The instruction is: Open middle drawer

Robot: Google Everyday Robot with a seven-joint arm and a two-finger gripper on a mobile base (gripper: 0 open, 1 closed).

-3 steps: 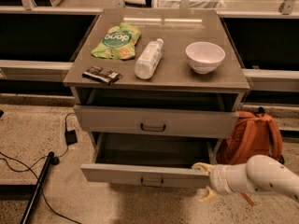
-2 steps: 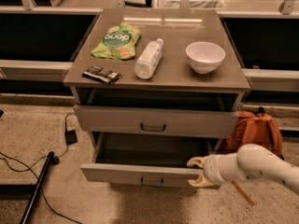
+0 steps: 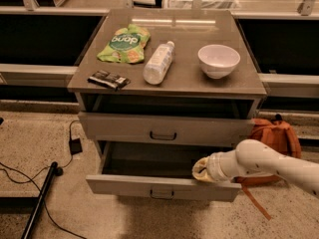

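Observation:
The middle drawer is a shallow grey drawer with a small dark loop handle. It stands pulled well out of the cabinet, and its dark inside shows. My gripper, at the end of the white arm, is just over the right part of the drawer's front rim, reaching in from the right. The taller-fronted upper drawer sits above it, slightly out. The lowest drawer is hidden under the open one.
On the cabinet top lie a green snack bag, a white bottle, a white bowl and a dark bar. An orange backpack stands at the right. Cables with an adapter and a black pole lie on the left floor.
My gripper and arm have moved left, from the drawer's right front corner to over its front rim. The drawer stays pulled out.

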